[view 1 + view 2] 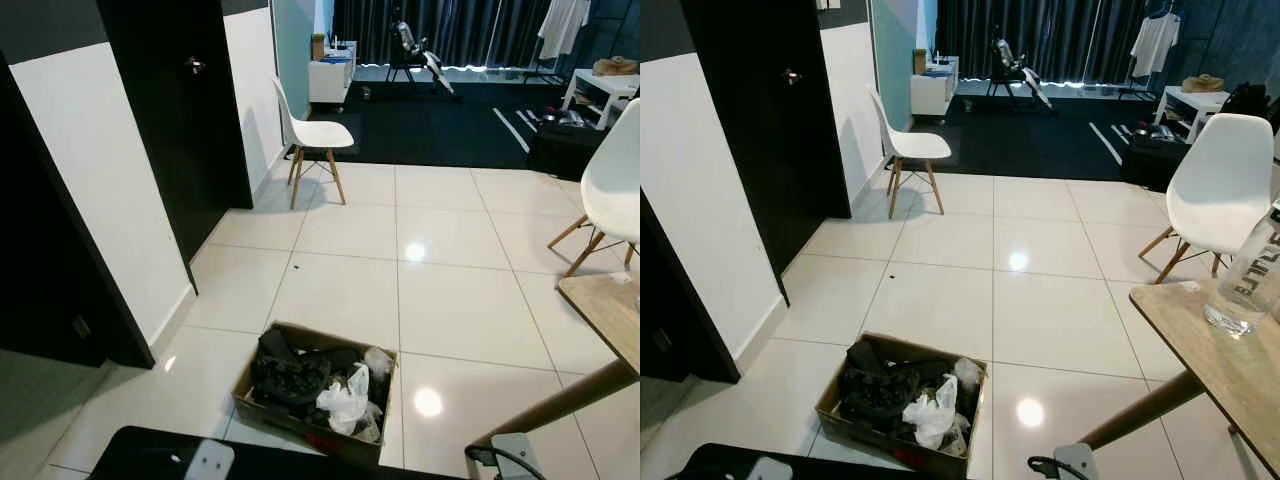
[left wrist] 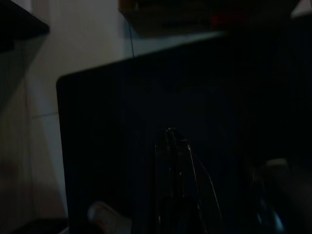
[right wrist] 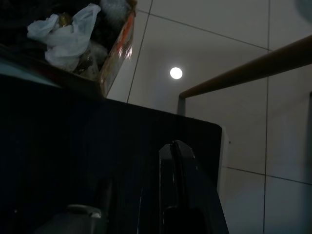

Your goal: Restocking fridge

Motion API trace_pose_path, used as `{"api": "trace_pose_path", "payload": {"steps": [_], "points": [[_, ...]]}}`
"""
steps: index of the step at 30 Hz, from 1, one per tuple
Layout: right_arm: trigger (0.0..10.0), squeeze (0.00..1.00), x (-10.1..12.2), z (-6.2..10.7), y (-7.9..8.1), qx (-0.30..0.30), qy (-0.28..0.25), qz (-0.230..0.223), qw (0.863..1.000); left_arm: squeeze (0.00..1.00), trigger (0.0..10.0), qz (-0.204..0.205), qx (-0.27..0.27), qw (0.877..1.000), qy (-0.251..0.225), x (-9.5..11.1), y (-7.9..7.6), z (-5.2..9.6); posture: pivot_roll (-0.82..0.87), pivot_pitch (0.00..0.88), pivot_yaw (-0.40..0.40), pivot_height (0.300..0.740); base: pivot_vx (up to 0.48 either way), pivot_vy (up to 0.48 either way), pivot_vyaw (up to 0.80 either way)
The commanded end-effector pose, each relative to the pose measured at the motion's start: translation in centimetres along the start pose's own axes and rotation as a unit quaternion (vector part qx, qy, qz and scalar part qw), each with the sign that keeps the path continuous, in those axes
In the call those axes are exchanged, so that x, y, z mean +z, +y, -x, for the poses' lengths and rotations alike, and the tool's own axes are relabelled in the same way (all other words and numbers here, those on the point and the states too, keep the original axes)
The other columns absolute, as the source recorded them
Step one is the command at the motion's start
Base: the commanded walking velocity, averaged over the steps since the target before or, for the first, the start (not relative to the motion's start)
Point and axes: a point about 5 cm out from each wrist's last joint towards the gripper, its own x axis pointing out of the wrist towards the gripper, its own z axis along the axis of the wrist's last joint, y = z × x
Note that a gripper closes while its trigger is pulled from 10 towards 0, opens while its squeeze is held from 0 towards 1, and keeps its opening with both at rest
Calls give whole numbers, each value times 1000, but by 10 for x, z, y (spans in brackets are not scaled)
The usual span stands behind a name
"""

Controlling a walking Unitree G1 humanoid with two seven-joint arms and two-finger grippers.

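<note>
A cardboard box (image 1: 306, 333) stands on the white tiled floor just ahead of me, holding black items and crumpled white plastic bags (image 1: 346, 401). A clear bottle (image 1: 1248, 284) stands on the wooden table (image 1: 1215, 355) at my right. Both arms hang low, the left one moving. In the dark left wrist view, my left gripper (image 2: 171, 141) looks shut with nothing in it. My right gripper (image 3: 174, 152) is also shut and holds nothing; beyond it I see the box (image 3: 118, 46) and a table leg (image 3: 243, 73).
A black door (image 1: 170, 110) and a white wall run along the left. One white chair (image 1: 315, 135) stands by the wall ahead, another (image 1: 1220, 185) beside the table. A dark carpeted room with furniture lies beyond. Open tiles stretch between the box and the chairs.
</note>
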Motion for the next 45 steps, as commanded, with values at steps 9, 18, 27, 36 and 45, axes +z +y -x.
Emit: {"api": "trace_pose_path", "payload": {"steps": [9, 18, 27, 36, 45], "points": [[10000, 0, -10, 4, -2, -2, 10, 6, 1000, 0, 10000, 19, 37, 999, -20, 7, 17, -1, -13, 25, -9, 740, 0, 0, 0], [10000, 0, -5, 2, 0, -4, 3, 0, 1000, 0, 10000, 17, 35, 999, -25, 9, 16, -2, -11, 27, -6, 740, 0, 0, 0], [10000, 0, -5, 2, 0, -6, 3, -7, 1000, 0, 10000, 19, 34, 999, -29, 11, 16, -3, -12, 24, -4, 740, 0, 0, -597], [10000, 0, -4, 2, 1, -6, 2, -6, 1000, 0, 10000, 21, 35, 999, -34, 13, 17, -4, -12, 25, -3, 740, 0, 0, -725], [10000, 0, -3, 1, 1, -5, -1, -7, 1000, 0, 10000, 22, 34, 999, -36, 15, 16, -4, -11, 26, -5, 740, 0, 0, -724]]}}
